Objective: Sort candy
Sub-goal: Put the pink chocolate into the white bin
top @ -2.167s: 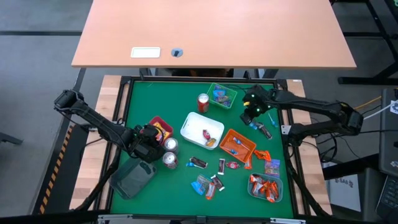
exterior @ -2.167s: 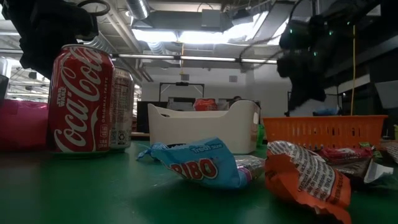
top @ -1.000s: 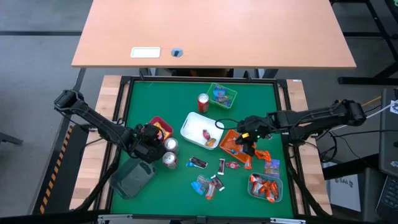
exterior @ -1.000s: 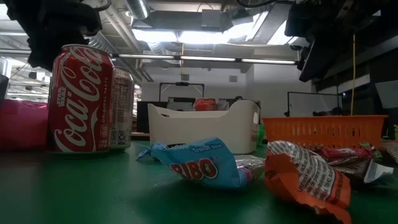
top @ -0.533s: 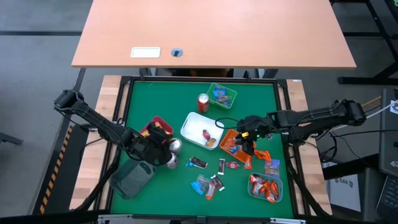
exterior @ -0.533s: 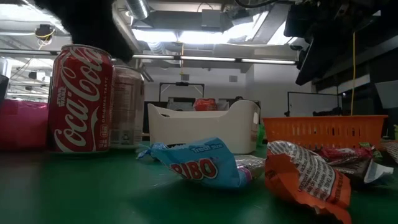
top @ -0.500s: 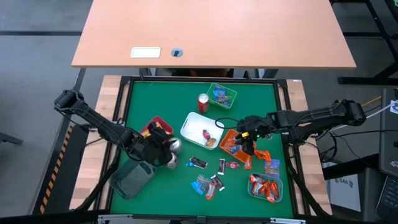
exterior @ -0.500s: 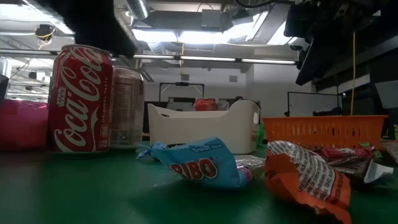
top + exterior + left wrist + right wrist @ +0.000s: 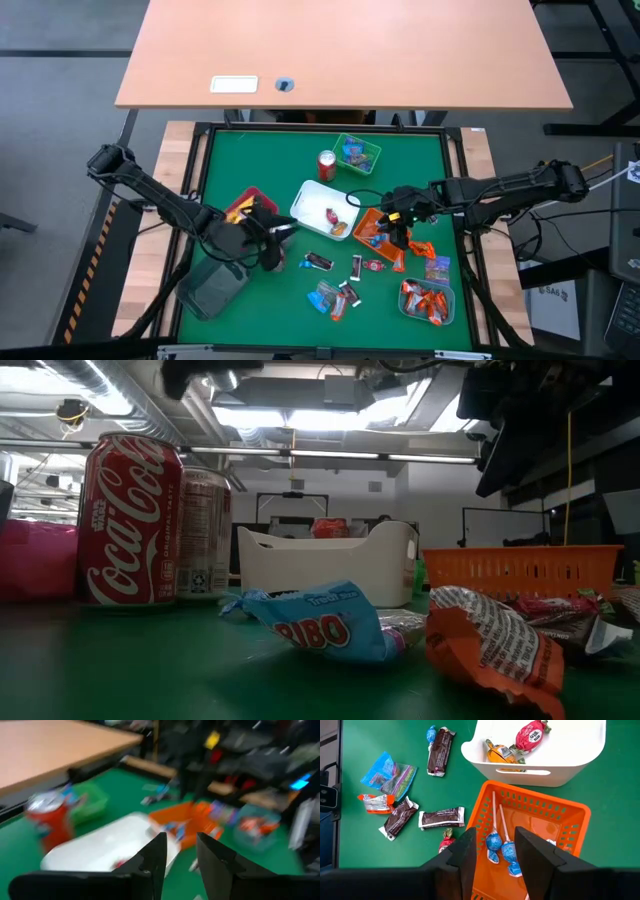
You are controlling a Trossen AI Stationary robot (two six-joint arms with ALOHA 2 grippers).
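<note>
Left gripper [image 9: 272,238]: over the mat's left part, above the two cans [image 9: 272,256] by the pink tray [image 9: 250,203]; fingers [image 9: 152,862] spread with an empty gap between them (left wrist view is motion-blurred).
Grey tray [image 9: 212,285]: near corner on the left, contents not discernible.
Cans, low view: a red cola can [image 9: 128,520] with a silver one touching behind it.
White bin [image 9: 545,750]: mid-mat; holds a red-wrapped sweet [image 9: 530,735] and an orange-yellow one [image 9: 501,753].
Green tray [image 9: 357,153]: far side, with blue packets inside; a third red can [image 9: 326,164] just beside it.
Loose candy [image 9: 340,285]: on the mat in front of the white bin: dark bars [image 9: 440,750], a blue packet [image 9: 379,770], an orange-ended wrapper [image 9: 375,802], a small red piece [image 9: 446,840].
Right gripper [image 9: 398,228]: above the orange basket [image 9: 572,827]; fingers apart, nothing between them.
Orange basket contents: two blue-headed lollipops [image 9: 501,846] (sticks pointing toward the white bin).
Right edge: orange packets in a clear tray [image 9: 427,301] at the near corner; more packets [image 9: 431,260] on the mat between it and the basket.
</note>
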